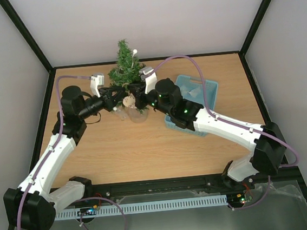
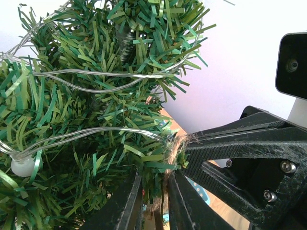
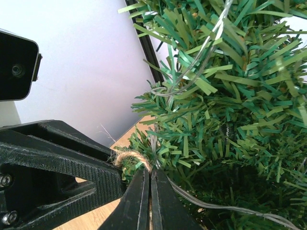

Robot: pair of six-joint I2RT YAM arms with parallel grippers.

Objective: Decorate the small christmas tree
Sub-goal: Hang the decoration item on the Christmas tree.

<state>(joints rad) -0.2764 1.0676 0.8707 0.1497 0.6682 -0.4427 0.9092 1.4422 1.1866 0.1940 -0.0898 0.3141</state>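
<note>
The small christmas tree [image 1: 124, 62] stands at the back of the table on a clear cup base [image 1: 138, 115], with a clear light wire [image 2: 96, 74] wound through its branches. Both grippers meet at its lower front branches. My right gripper [image 3: 149, 173] is shut on a jute twine loop [image 3: 129, 155] at a branch tip. My left gripper [image 2: 153, 181] stands narrowly open around the same twine [image 2: 176, 143] and some needles. A beige ornament [image 1: 129, 102] hangs on the twine below the grippers. In the top view the left gripper [image 1: 120, 96] and the right gripper [image 1: 138, 94] almost touch.
A light blue plastic basket [image 1: 205, 95] sits right of the tree, partly under my right arm. The enclosure's back wall is close behind the tree. A white bulb [image 2: 21, 166] hangs on the light wire.
</note>
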